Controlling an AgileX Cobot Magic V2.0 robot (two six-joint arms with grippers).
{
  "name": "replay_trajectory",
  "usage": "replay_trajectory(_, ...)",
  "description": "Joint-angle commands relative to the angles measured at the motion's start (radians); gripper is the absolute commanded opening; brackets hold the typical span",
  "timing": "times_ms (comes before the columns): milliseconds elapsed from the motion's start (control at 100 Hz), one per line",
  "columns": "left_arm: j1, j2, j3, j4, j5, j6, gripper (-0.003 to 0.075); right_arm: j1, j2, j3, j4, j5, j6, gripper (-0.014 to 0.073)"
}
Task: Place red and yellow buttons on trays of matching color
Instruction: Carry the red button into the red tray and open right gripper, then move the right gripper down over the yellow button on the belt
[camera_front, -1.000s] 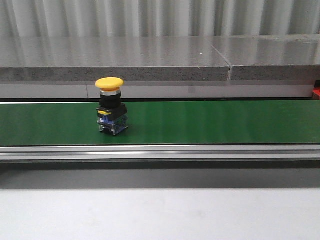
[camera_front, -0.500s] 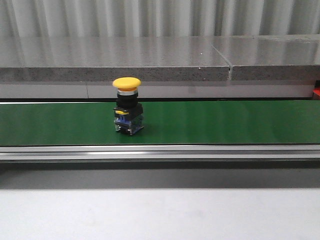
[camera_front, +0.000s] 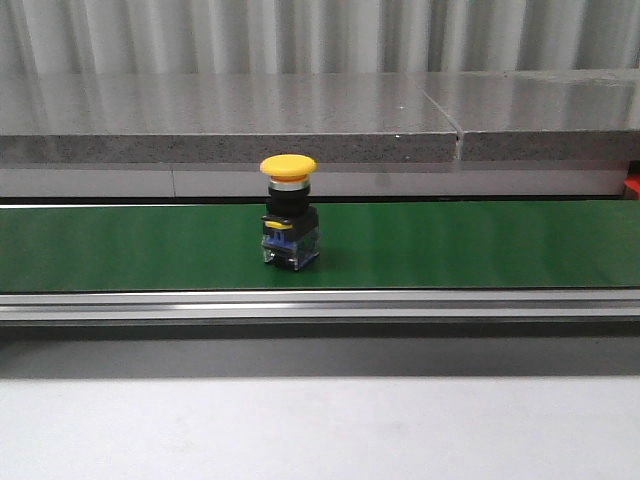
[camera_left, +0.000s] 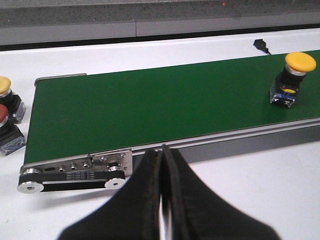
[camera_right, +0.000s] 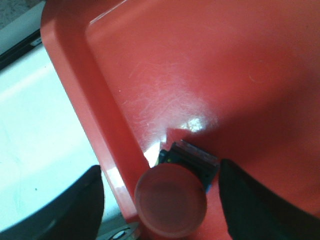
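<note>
The yellow button (camera_front: 289, 212) has ridden further along the green belt (camera_front: 480, 245), well beyond the clenched, empty left tool (camera_left: 162, 165). Right tool (camera_right: 162, 200) spread wide, red button (camera_right: 172, 202) between its fingers on the red tray (camera_right: 200, 65).

Workshop: green conveyor belt (camera_front: 450, 245)

The yellow button (camera_front: 289, 222) (upright on the green belt (camera_front: 480, 245)) has ridden farther from the left end effector (camera_left: 162, 152).
</note>
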Motion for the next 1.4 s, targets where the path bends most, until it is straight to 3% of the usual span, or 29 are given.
replay_trajectory(0,-0.009,0.008,-0.026,-0.011,-0.066,-0.012,-0.0021,-0.006,-0.058,-0.030,0.019,-0.025,0.000,0.0515)
replay_trajectory(650,-0.009,0.008,-0.026,-0.011,-0.066,-0.012,-0.0021,0.068,-0.370,-0.016,0.016,-0.009,-0.088,0.0514)
replay_trajectory(950,-0.009,0.008,-0.026,-0.011,-0.066,-0.012,-0.0021,0.133,-0.586,0.201,0.016,-0.093,-0.135,0.0514)
replay_trajectory(1390,-0.009,0.008,-0.026,-0.011,-0.066,-0.012,-0.0021,0.203,-0.935,0.457,0.027,-0.014,-0.148,0.0514)
